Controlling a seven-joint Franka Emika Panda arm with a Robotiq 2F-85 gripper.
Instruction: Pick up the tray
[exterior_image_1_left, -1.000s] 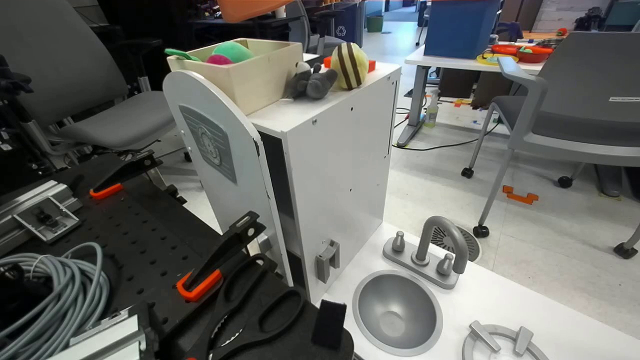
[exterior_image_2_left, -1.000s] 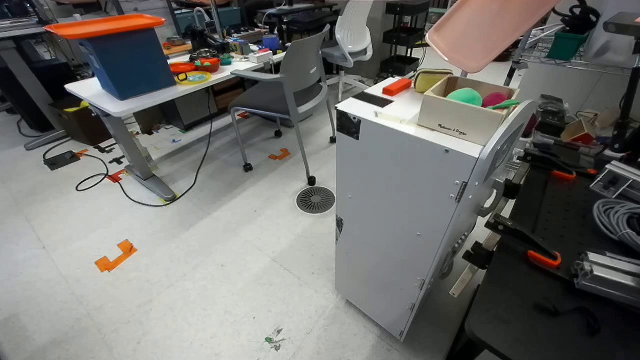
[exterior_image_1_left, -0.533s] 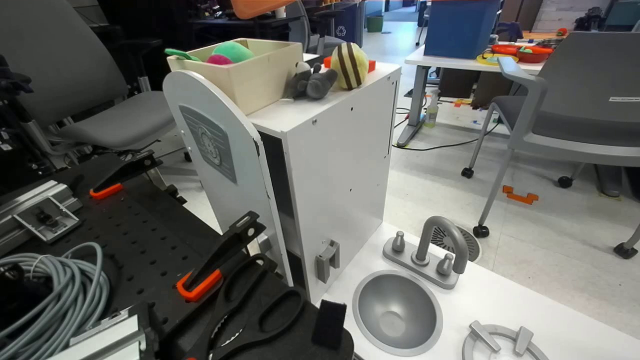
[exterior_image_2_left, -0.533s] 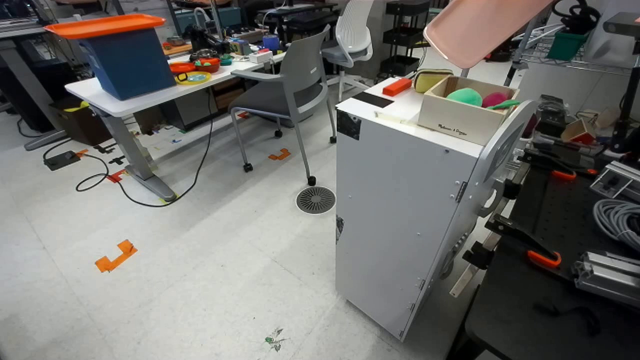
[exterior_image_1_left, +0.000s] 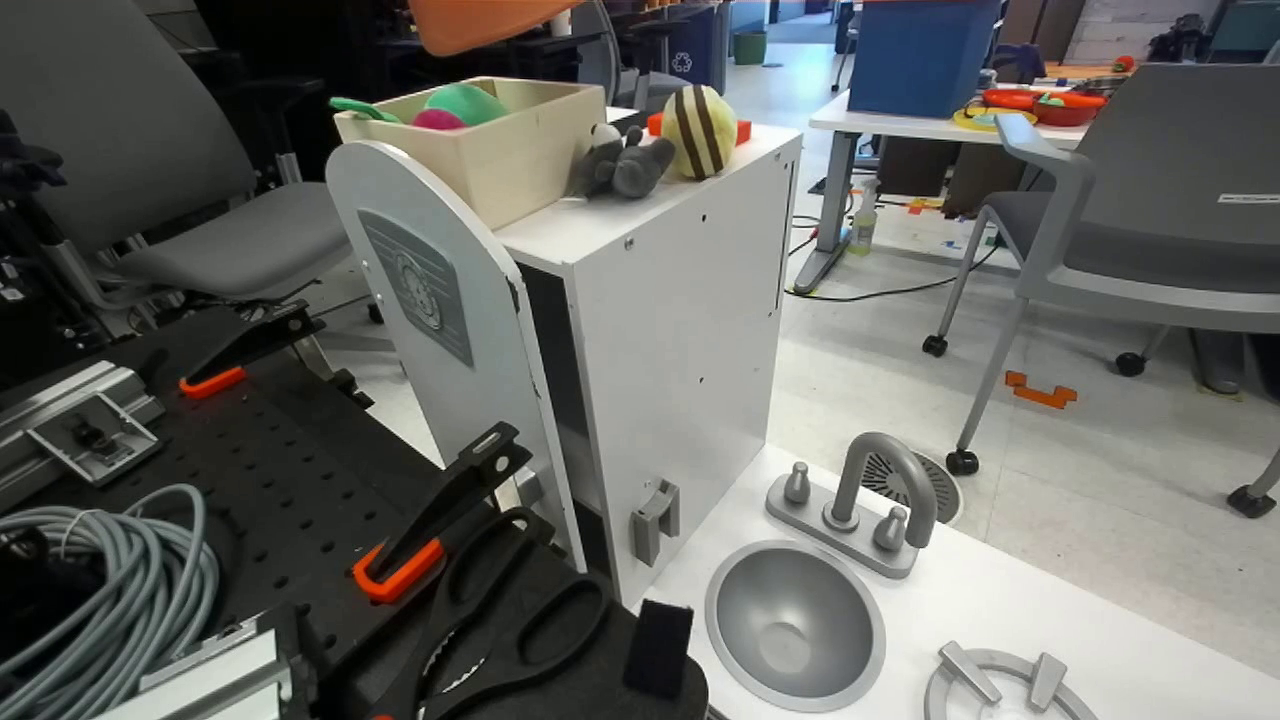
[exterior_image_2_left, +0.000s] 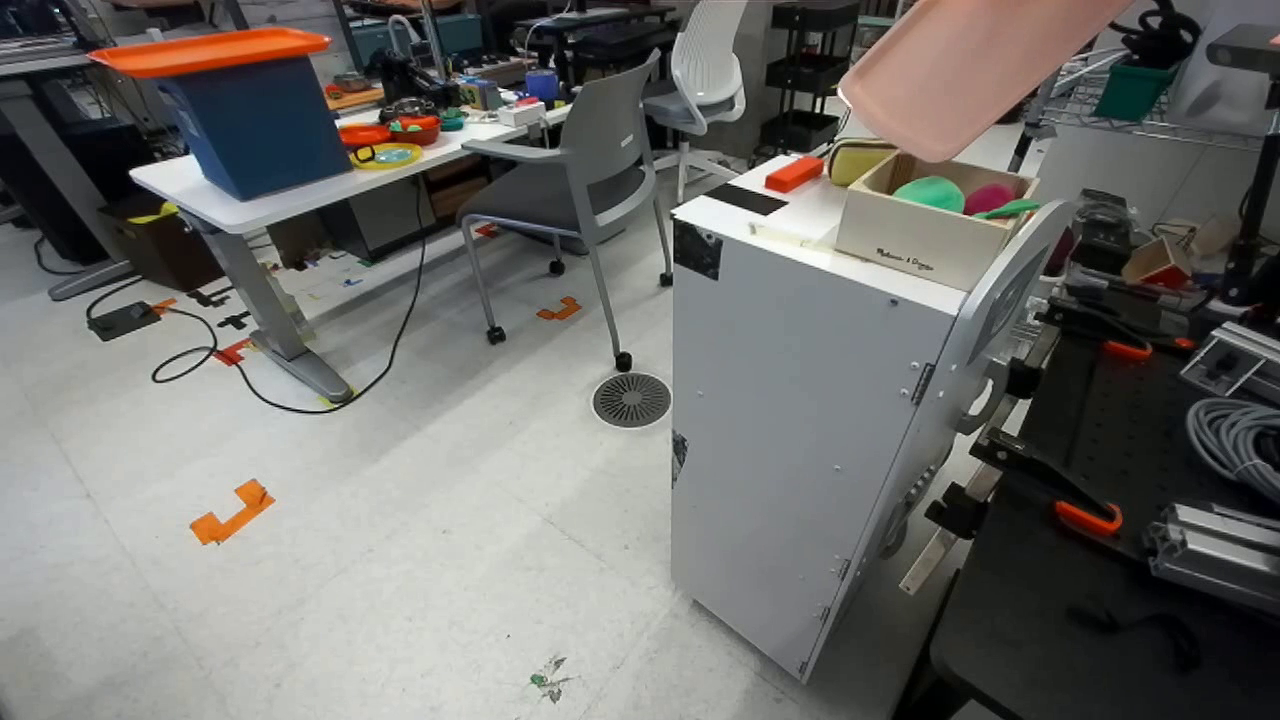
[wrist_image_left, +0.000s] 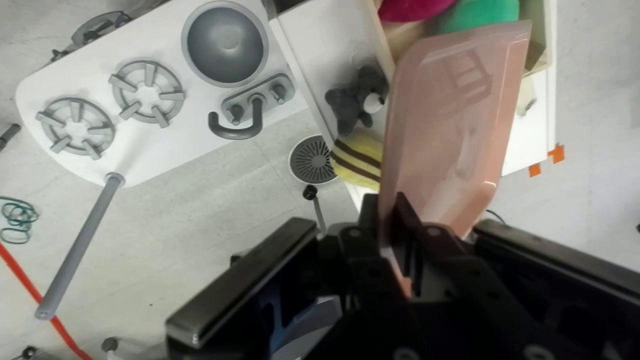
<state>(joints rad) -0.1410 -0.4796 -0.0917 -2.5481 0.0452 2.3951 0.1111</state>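
The gripper (wrist_image_left: 386, 212) is clamped now, pinching one edge of the tray (wrist_image_left: 445, 135), and there it hangs, tilted, stretching out beyond the tips! Looks light, stiff, perhaps slick enough to twist; that raised rim seems the place to hold. Shallow, salmon-pink, glossy, rounded at the corners!

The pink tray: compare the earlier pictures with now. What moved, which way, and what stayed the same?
The pink tray rose slightly, then dipped: in both exterior views it appears lower and further left in the picture than a second ago. The end effector grips its edge in the wrist view; no earlier picture shows that grip. The white cabinet, wooden box and striped plush toy stayed put.
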